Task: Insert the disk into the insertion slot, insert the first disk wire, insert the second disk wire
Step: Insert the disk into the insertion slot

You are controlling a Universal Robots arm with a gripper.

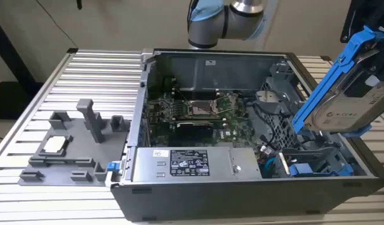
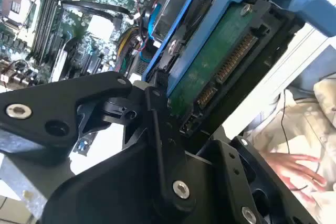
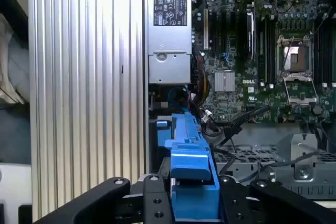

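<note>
Disk (image 1: 348, 105) held above open computer case (image 1: 198, 199), not yet in its slot

We see a slatted metal table (image 1: 98, 75) carrying the case, which lies on its side with the panel off. Inside, a green motherboard (image 1: 198, 110) fills the middle, and a grey power supply box (image 1: 188, 164) sits along the near wall. At the exterior view's right the disk hangs tilted above the case's rim, with a blue carrier framing its silver body. The gripper (image 3: 191, 195) is closed on it, black fingers (image 2: 157, 124) pressing the carrier from both sides. The insertion slot (image 1: 307, 157) lies below the disk, in the dark drive cage at the case's corner. Disk and slot are well apart.

We judge the main risk to be a skewed entry. The disk is tilted, so a carrier edge may catch the cage's lip and jam. Loose cables (image 3: 239, 121) lie just beside the cage and could be pinched. Room is open above the case, but the case wall beside the cage leaves little sideways room. A person's hand (image 2: 291, 163) rests near the table's edge.
</note>
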